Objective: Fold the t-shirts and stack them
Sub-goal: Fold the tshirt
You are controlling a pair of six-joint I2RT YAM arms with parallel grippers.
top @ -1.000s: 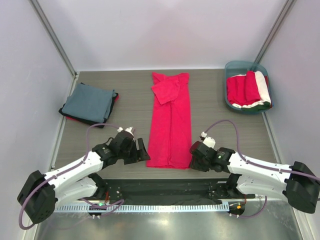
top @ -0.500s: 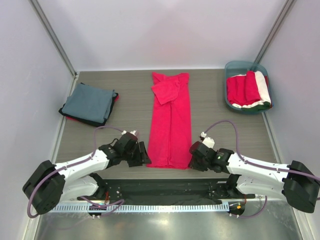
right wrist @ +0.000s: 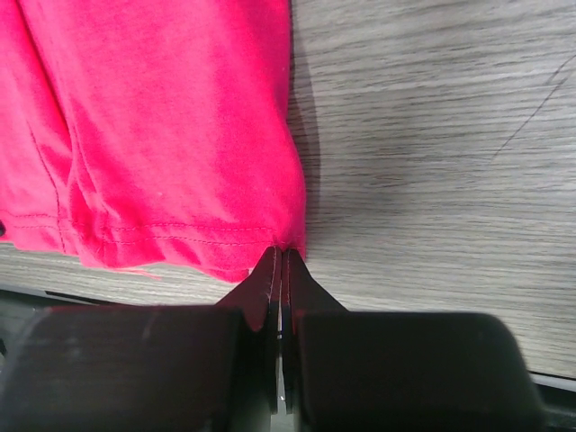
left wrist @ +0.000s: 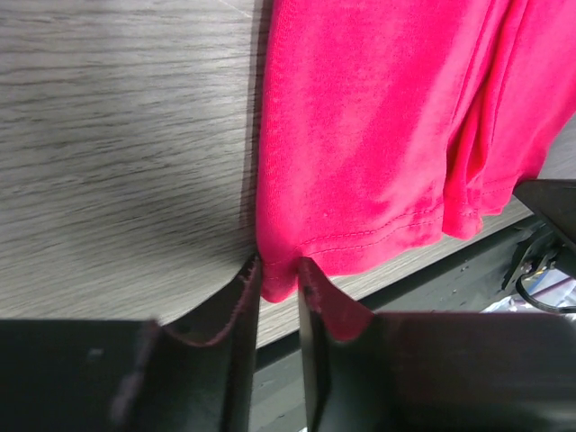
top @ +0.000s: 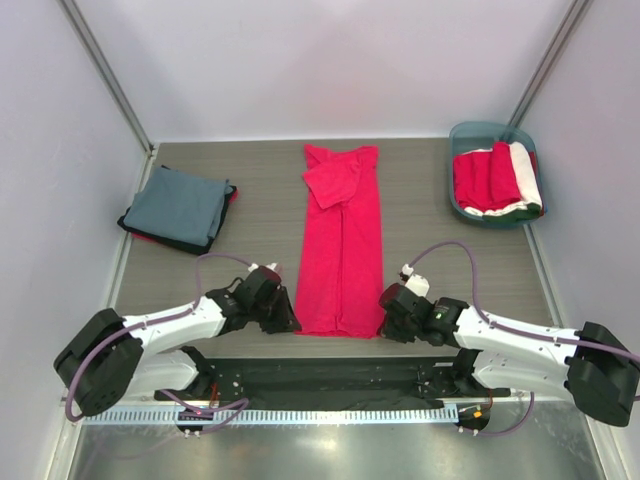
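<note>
We are pinching the crimson t-shirt hem tight in our right gripper, our left gripper straddling its corner, slightly parted; cross-folding and stacking are waiting.

- My left pincer sits low at the worktop's near edge, fingers close together with a narrow gap.
- The hem corner of the red t-shirt is in that gap; can't tell if it's clamped.
- The shirt lies flat, stitched hem visible, folded layers at the right.
- Grey wood-grain worktop is left of the shirt.
</note>
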